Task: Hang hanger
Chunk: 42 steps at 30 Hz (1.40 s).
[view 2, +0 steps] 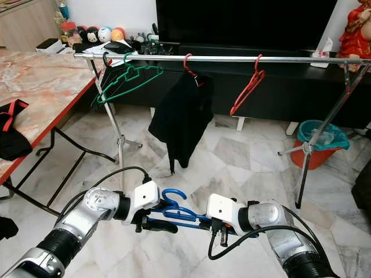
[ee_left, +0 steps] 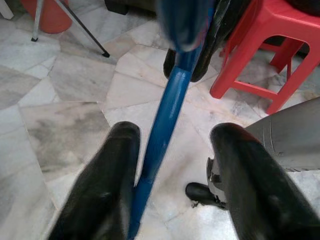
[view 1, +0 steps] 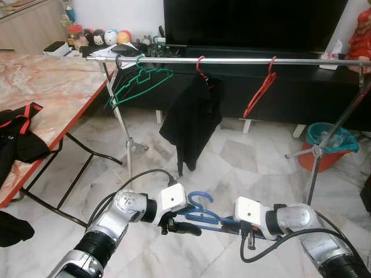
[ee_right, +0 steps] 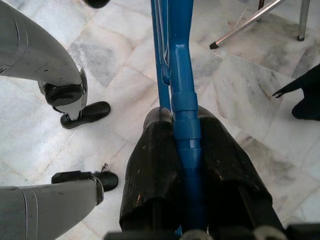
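Blue hanger [view 1: 204,215] lies level between both grippers, low before the rail [view 1: 232,60]; right gripper [ee_right: 186,131] is pinched on its bar, left gripper [ee_left: 172,165] is spread around it, one finger touching

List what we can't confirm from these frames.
- Blue hanger: its ends are hidden behind both wrist housings in the eye views.
- Left gripper: fingers straddle the blue bar with a gap on one side; the near part is blurred, so contact is unclear.
- Rail: its right end is cut off by the frame edge.
- Shelf clutter: too small to identify.
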Tool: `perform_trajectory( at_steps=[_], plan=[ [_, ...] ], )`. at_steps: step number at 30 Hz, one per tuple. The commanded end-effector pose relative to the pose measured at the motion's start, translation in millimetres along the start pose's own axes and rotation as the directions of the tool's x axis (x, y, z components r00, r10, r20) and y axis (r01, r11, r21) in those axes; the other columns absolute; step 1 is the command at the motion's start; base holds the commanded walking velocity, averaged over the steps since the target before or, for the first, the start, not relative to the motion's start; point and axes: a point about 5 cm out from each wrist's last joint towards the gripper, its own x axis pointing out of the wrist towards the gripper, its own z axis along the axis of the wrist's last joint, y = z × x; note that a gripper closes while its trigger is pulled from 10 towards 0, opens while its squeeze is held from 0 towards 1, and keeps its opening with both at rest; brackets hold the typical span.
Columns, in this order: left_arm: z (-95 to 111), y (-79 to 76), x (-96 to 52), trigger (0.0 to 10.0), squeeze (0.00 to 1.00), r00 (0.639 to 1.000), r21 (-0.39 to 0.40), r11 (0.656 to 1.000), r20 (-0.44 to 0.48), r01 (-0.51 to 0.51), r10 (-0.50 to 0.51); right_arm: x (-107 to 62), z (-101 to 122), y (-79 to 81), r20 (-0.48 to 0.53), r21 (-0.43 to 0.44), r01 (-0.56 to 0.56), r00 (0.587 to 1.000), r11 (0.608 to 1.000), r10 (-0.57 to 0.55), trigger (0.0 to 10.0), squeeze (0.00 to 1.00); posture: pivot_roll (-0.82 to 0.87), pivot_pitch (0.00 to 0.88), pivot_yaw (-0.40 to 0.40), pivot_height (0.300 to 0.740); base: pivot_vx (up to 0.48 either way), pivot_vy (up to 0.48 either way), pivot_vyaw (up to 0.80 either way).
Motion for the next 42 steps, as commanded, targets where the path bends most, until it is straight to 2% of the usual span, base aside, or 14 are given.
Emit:
perform_trajectory(
  at_steps=[1, 28, 29, 30, 31, 32, 37, 42],
  plan=[
    [1.4, -2.4, 2.1, 0.0, 0.0, 0.999, 0.015, 0.999, 0.006, 0.033, -0.033, 0.0, 10.0, -2.2, 0.035, -0.024, 0.01, 0.999, 1.0, -0.009, 10.0, 0.0, -0.09, 0.0, 0.028, 0.74, 0.0, 0.0, 0.0],
    [3.5, -3.3, -3.1, 0.0, 0.0, 0.997, 0.024, 0.997, 0.035, 0.068, -0.069, 7.4, 15.4, -1.8, 0.076, -0.016, -0.015, 0.997, 1.0, 0.016, 10.0, 0.0, -0.08, 0.0, 0.027, 0.74, 0.0, 0.0, 0.0],
    [3.0, -3.3, -3.4, 0.0, 0.0, 0.997, 0.023, 0.997, 0.033, 0.072, -0.073, 8.0, 15.5, -1.3, 0.081, -0.008, -0.023, 0.996, 1.0, 0.024, 10.0, 0.39, -0.08, 0.0, 0.028, 0.74, 0.0, 0.0, 0.0],
    [2.6, -3.3, -3.7, 0.0, 0.0, 0.997, 0.024, 0.997, 0.03, 0.074, -0.075, 8.3, 15.6, -1.2, 0.085, -0.004, -0.026, 0.996, 1.0, 0.026, 10.0, 0.6, -0.08, 0.0, 0.028, 0.74, 0.0, 0.0, 0.0],
    [2.2, -3.1, -4.0, 0.0, 0.0, 0.997, 0.025, 0.997, 0.025, 0.076, -0.077, 8.5, 16.1, -1.2, 0.091, 0.0, -0.027, 0.995, 1.0, 0.027, 10.0, 0.87, -0.08, 0.0, 0.027, 0.74, 0.0, 0.0, 0.0],
    [2.2, -3.0, -4.2, 0.0, 0.0, 0.997, 0.025, 0.997, 0.024, 0.077, -0.077, 8.7, 16.7, -1.0, 0.096, 0.0, -0.031, 0.995, 1.0, 0.03, 10.0, 1.0, -0.08, 0.0, 0.027, 0.74, 0.0, 0.0, 0.0],
    [0.6, -2.7, -5.0, 0.0, 0.0, 0.997, 0.033, 0.997, 0.011, 0.075, -0.075, 9.2, 18.5, 1.4, 0.109, 0.007, -0.063, 0.992, 0.998, 0.062, 10.0, 1.0, -0.08, 0.0, 0.027, 0.74, 0.0, 0.0, 0.0],
    [-5.0, -2.9, -4.9, 0.0, 0.0, 0.996, 0.063, 0.995, -0.047, 0.079, -0.076, 9.2, 18.2, 1.8, 0.102, 0.0, -0.08, 0.992, 0.997, 0.08, 10.0, 1.0, -0.08, 0.0, 0.026, 0.74, 0.0, 0.0, 0.0]
  ],
)
